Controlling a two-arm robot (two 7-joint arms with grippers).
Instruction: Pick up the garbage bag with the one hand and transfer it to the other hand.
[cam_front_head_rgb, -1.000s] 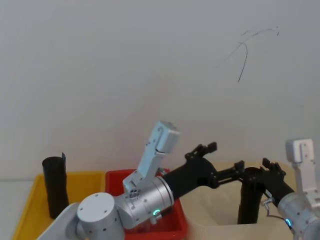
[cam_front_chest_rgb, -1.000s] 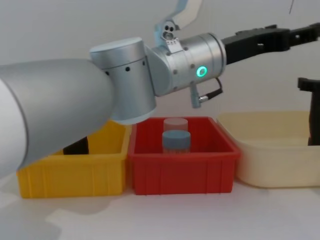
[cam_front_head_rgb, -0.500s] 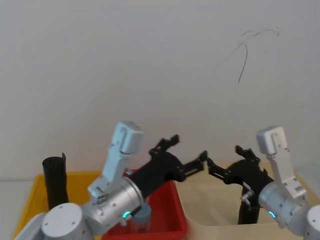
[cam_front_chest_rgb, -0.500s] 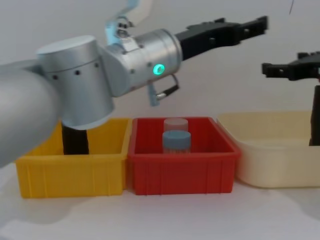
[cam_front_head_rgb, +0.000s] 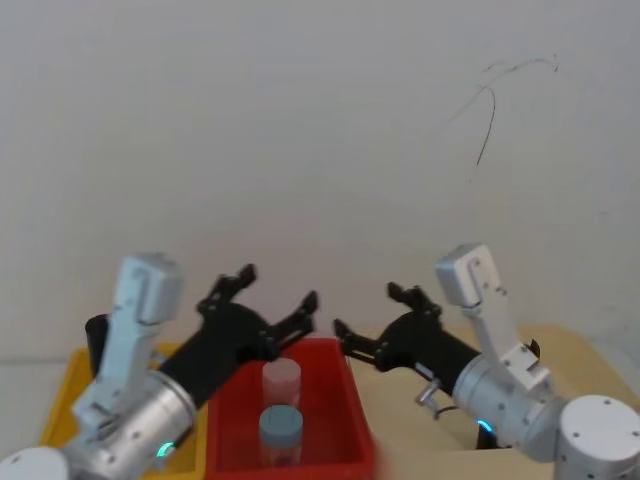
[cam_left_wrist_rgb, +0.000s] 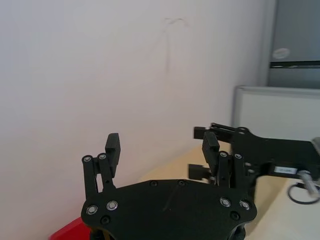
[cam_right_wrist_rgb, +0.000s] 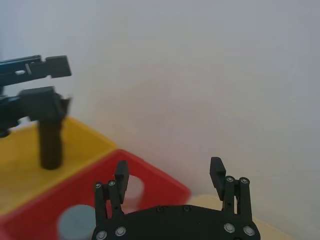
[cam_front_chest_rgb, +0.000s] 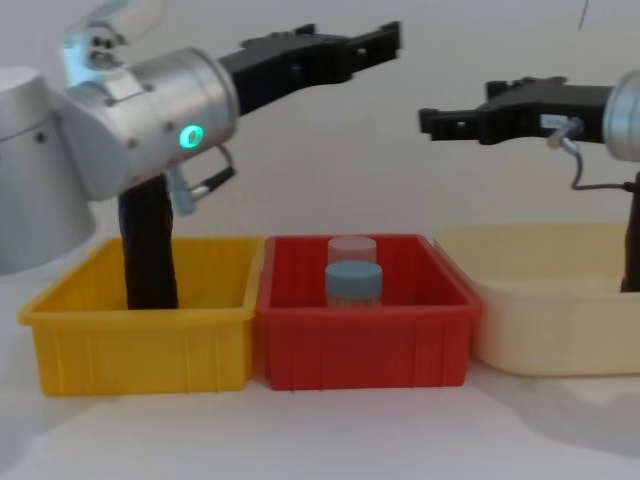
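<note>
Both grippers hang raised above the bins and hold nothing. In the chest view the left gripper, the one with the green light, points toward 2 o'clock, its fingers spread wide. The right gripper, with the blue light, reaches level toward 9 o'clock, also wide open. The two face each other above the red bin, near but apart. One bag stands upright in the beige bin at the 3 o'clock edge of the chest view, its long axis vertical and its top above the bin's rim. It sits at about 6 o'clock from the right wrist, so the right arm is much the nearer. From the left gripper it lies at about 4 o'clock and well apart, with the red bin and its two jars between. The left wrist view looks past the left gripper's own spread fingers at the right gripper beyond. A similar black roll stands in the yellow bin, below the left arm at about 7 o'clock from its gripper; it is a garbage bag too. As I judge it, the left gripper is drawing back left, away from the beige bin and toward the roll in the yellow bin, while the right arm moves in over the red bin.
</note>
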